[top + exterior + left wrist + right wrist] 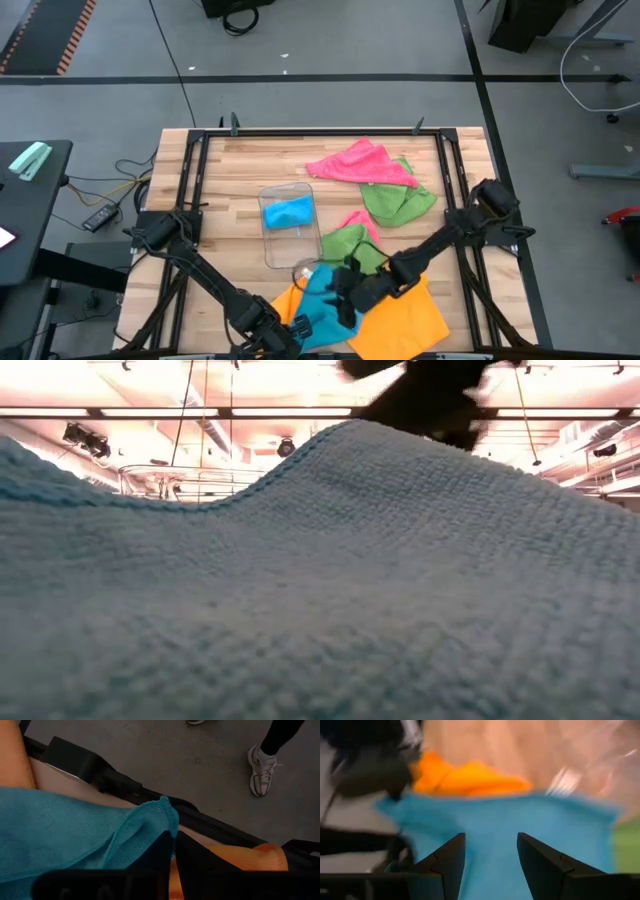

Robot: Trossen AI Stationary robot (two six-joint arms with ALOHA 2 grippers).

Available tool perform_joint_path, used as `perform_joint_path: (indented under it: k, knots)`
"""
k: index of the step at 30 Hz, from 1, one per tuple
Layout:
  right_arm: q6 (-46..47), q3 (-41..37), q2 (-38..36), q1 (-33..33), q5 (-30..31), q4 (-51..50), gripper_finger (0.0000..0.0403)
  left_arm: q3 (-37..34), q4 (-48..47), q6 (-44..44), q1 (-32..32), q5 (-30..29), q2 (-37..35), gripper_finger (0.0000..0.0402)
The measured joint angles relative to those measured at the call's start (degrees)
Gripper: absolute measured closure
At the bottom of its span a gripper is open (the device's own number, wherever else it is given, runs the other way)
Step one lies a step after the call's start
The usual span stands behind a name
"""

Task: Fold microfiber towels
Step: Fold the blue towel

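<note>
A sky blue towel (pixel 322 300) lies near the table's near edge, partly over an orange towel (pixel 405 318). It fills the low view (pixel 320 590). My left gripper (pixel 300 328) is at the towel's near side and shut on its corner (pixel 175 842). My right gripper (pixel 343 292) hangs open over the towel's middle (pixel 491 847), with the blue cloth (pixel 490 820) showing between and beyond its fingers. I cannot tell whether it touches the cloth. My left gripper pinches a corner (pixel 164 812) of the sky blue towel between its two fingers. The corner's hemmed tip stands out past the fingertips. The fingers slant down toward the table's near edge. The rest of the towel lies slack on the table and on the orange towel.
A small clear tray (pixel 280 250) holding a blue cloth stands at the centre. A pink towel (pixel 360 165) and two green towels (pixel 398 200) (pixel 350 245) lie farther back. A person's leg and shoe (pixel 262 765) stand on the floor beyond the near edge.
</note>
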Motion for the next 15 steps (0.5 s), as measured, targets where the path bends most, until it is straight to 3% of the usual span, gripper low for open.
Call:
perform_joint_path:
  k: [4,15]
  knots:
    - [5.6,-0.1,2.1,2.4,-1.5,2.4,0.0215,0.0,0.0,-0.4,0.0,0.0,0.0,0.0366]
    - [8.3,-0.1,4.6,3.7,-1.0,4.5,0.0195,0.0,0.0,-0.3,0.0,0.0,0.0,0.0373]
